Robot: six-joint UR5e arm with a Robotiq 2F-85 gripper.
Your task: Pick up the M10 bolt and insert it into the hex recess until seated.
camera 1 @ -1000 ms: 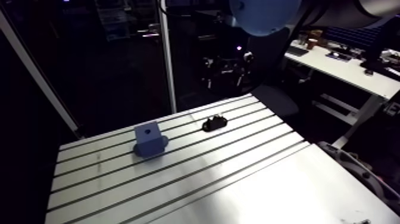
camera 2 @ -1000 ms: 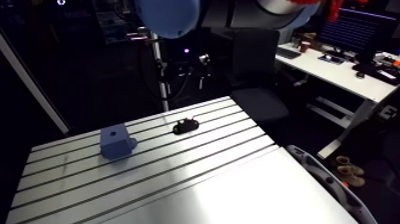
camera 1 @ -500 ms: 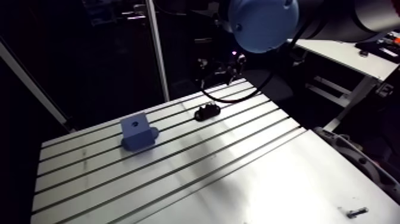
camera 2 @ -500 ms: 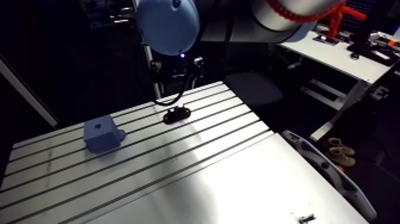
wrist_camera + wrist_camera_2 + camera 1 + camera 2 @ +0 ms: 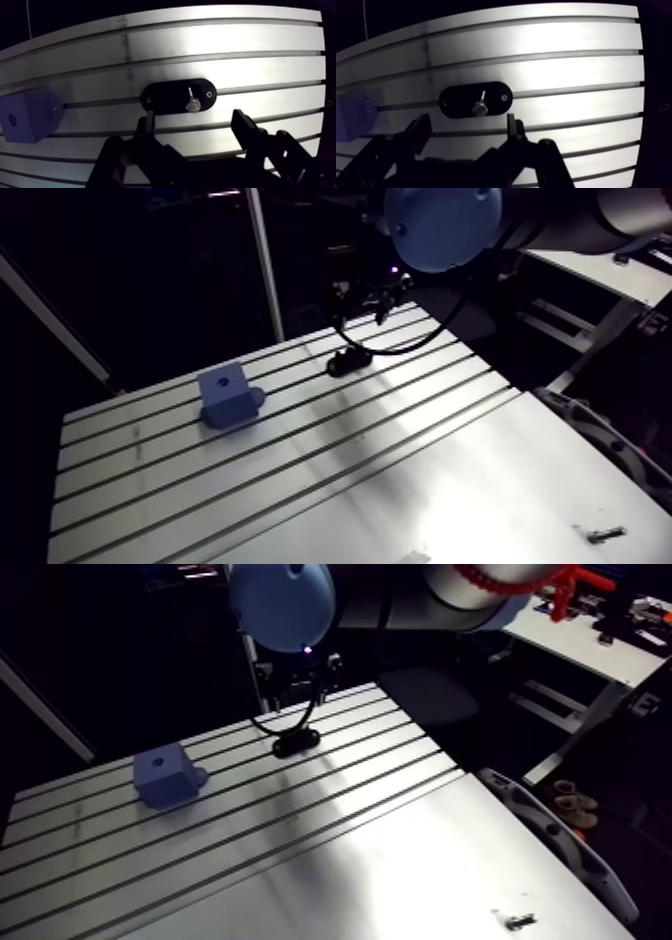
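A silver bolt (image 5: 191, 100) with a hex head stands upright in a black oval plate (image 5: 165, 96) on the slotted table (image 5: 250, 40). My gripper (image 5: 194, 122) hangs above the table with its fingers (image 5: 148, 125) wide apart and nothing between them. The bolt sits just ahead of the gap. Beside the plate stands a blue block (image 5: 27, 117) with a small hole in one face. In the arm view the gripper (image 5: 365, 293) hovers over the black plate (image 5: 348, 361), with the blue block (image 5: 228, 393) further left.
A small loose screw (image 5: 605, 535) lies on the smooth sheet near the table's front right corner. A slanted post (image 5: 262, 268) rises behind the table's far edge.
The camera has shifted with the arm. The gripper has come in from behind the table to over the black plate. The loose screw at the front right has come into view.
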